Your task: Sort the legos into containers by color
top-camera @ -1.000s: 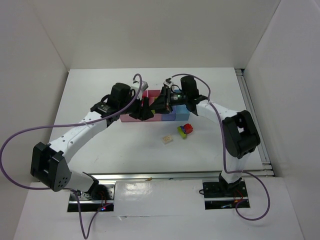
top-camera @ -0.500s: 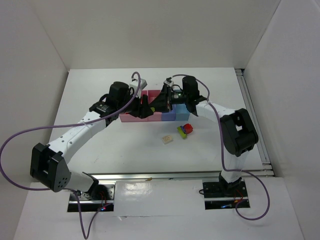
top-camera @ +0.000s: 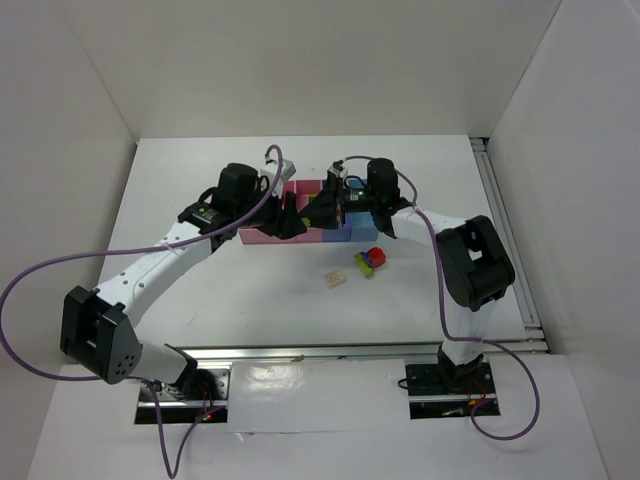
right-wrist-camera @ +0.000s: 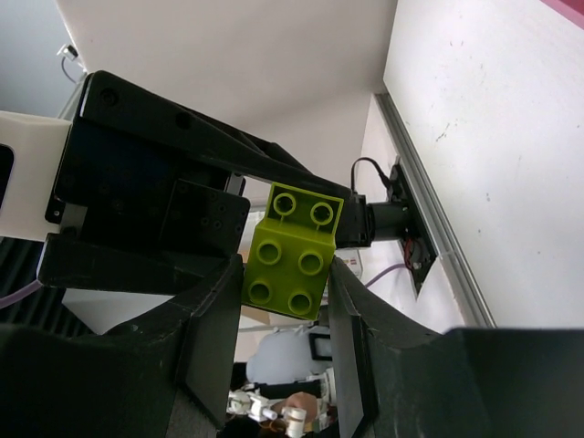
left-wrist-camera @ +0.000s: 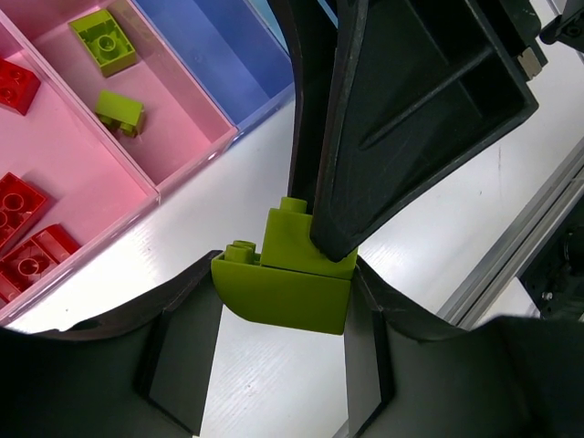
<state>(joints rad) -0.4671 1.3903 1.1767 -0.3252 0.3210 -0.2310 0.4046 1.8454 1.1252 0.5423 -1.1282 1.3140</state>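
Left fingers (left-wrist-camera: pixel 182 365) and right fingers (right-wrist-camera: pixel 212 333) tip to tip, both clamped

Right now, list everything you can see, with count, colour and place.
lime green clump: one, lime green, between both grippers
red legos: at least three, red, outer pink bin
green legos: two, lime, second pink bin beside periwinkle bin
cream lego: one, cream, loose on table
mixed clump: one, red-green-blue, right of cream lego
containers: one joined row, pink and blue, mid-table
left gripper: one, black, shut on lime green clump
right gripper: one, black, shut on same clump
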